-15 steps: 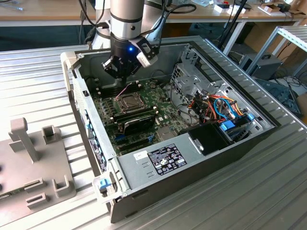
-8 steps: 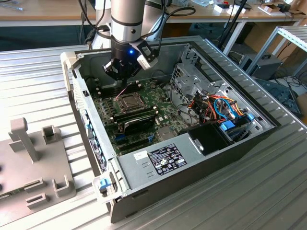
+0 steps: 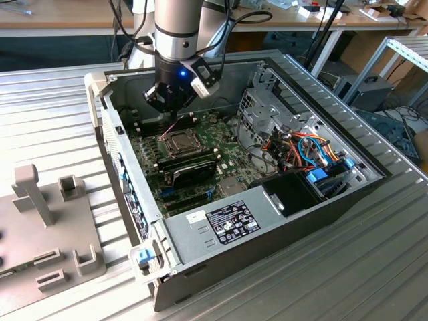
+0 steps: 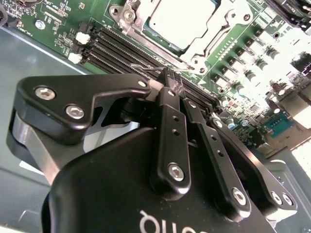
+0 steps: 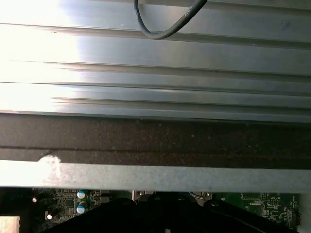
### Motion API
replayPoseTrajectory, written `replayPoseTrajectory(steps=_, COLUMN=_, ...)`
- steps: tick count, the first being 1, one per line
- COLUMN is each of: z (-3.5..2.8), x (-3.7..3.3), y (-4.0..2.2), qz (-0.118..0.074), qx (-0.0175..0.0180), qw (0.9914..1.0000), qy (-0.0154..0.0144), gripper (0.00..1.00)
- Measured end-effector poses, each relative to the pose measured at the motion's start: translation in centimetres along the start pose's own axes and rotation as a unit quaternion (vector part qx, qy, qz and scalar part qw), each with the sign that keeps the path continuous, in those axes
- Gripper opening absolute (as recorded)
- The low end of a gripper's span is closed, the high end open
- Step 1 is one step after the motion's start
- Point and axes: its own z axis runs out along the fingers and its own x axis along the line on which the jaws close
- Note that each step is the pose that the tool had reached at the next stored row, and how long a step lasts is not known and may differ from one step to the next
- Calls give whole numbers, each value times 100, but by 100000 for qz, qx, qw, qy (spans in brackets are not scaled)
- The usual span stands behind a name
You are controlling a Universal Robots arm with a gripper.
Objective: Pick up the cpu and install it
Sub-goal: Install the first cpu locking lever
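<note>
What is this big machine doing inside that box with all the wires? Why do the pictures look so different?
That is a robot arm with a pincer, its gripper. One camera stands off to the side; two ride on the arm's wrist, looking from close up. The box is an open computer on a ribbed metal table. Inside is a green board. The shiny square on it is the cpu, already sitting in its socket. The gripper's fingers are pressed together near a thin wire lever. I can't tell if they pinch it.
</note>
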Motion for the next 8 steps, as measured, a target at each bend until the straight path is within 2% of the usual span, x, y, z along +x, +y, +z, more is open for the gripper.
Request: replayPoseTrajectory(steps=8, z=53, x=1, y=15, qz=-3, qx=4, qw=100000, qy=1, gripper=11)
